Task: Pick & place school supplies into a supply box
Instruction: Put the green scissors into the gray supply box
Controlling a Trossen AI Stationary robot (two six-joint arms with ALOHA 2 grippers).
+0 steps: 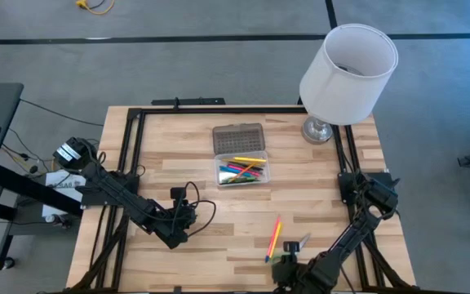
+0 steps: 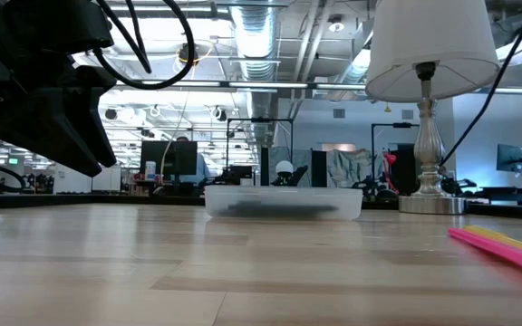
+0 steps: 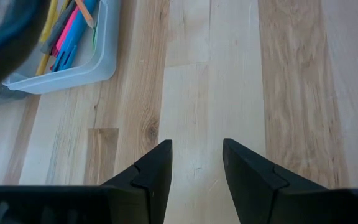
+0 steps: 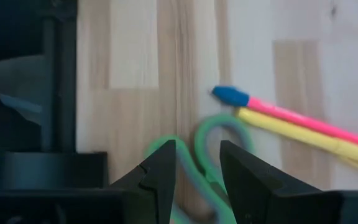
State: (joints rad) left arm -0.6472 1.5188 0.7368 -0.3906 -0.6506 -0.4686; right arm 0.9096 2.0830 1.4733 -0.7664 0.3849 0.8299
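Observation:
The supply box (image 1: 241, 171), clear and holding several coloured pens, stands mid-table with its dotted lid (image 1: 239, 137) laid open behind it. A pink pen with a blue cap and a yellow pen (image 1: 273, 235) lie side by side near the front edge. Next to them lie green-handled scissors (image 4: 219, 127). My right gripper (image 4: 197, 168) is open over the scissors' handle loops, one finger on each side of a loop. My left gripper (image 3: 197, 168) hangs open over bare wood, left of and nearer than the box (image 3: 73, 68), holding nothing. My right gripper comes steeply from above at the green handle loops (image 4: 211, 146) of the scissors, which lie flat on the table. One loop runs between the two fingers. Whether a finger touches it, I cannot tell.
A table lamp with a white shade (image 1: 348, 72) stands at the far right corner, on a metal base (image 1: 318, 129). Black rails (image 1: 219, 109) run along the table's far edge and sides. Bare wood lies between the box and the front edge.

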